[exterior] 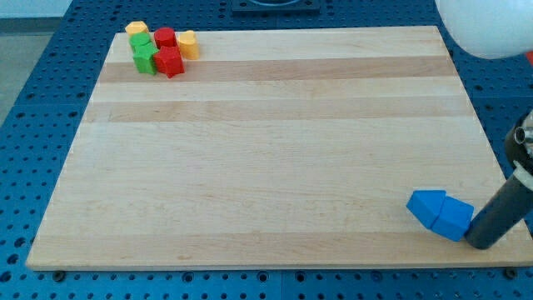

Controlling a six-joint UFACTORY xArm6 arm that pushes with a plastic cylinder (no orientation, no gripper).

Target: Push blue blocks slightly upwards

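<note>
- Resting at the lower right corner of the wooden board [266, 167], my tip [480, 244] sits touching, or all but touching, the right-hand side of the blue blocks [441, 214]; the rod has no jaws, so there is nothing to spread or pinch, and it holds nothing.
- The blue blocks read as 2 pieces pressed together: a wedge-like one toward the view's left and a squarer one toward the view's right, both lying near the board's bottom edge and close to its right edge.
- The dark rod [502, 215] slants up toward the view's right and leaves the frame there, with a white rounded body [487, 25] filling the top right corner.
- Judged from this layout, the step in hand is the approach: the tip is beside and slightly below the pair, not squarely beneath it.
- A push from here would likely drive the blocks toward the view's left as much as upward, so the next move seems to call for bringing the tip under the pair's lower face, then a short stroke toward the view's top.
- Since contact on 1 piece only could split the pair, the stroke should be centred and brief.
- Well apart, at the top left corner, stands a tight cluster: 2 yellow blocks [186, 43], 2 green blocks [145, 58] and 2 red blocks [169, 61], none of them in the way.
- Around the board lies a blue perforated table [50, 100].
</note>
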